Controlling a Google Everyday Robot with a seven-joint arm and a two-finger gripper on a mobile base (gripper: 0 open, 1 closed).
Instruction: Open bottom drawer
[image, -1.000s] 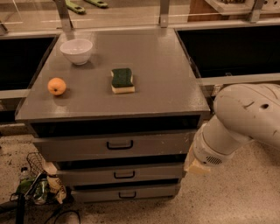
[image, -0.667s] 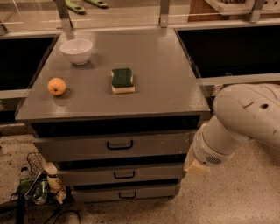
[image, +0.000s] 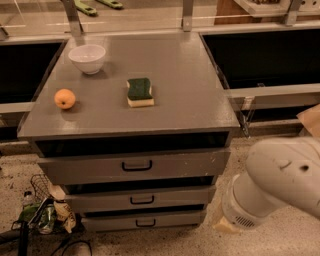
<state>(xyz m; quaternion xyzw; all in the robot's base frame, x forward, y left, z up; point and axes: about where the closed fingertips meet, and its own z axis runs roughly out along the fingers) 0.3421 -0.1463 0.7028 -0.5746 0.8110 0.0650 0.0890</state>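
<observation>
The bottom drawer (image: 170, 219) is the thinnest grey front at the foot of the cabinet, and its small black pull handle (image: 145, 222) faces me. It sits flush and closed under the middle drawer (image: 175, 196) and the taller top drawer (image: 190, 163). My white arm (image: 272, 182) hangs at the lower right, its rounded end about level with the lower drawers and just right of the cabinet. My gripper is mostly hidden beyond the arm.
On the cabinet top (image: 185, 80) lie a white bowl (image: 87, 58), an orange (image: 65, 98) and a green-and-yellow sponge (image: 139, 92). A wire basket with clutter and cables (image: 42, 212) sits on the floor at the lower left. Dark bins flank the cabinet.
My arm has dropped lower on the right side, from beside the top drawer to beside the lower drawers. The drawers and tabletop objects have not moved.
</observation>
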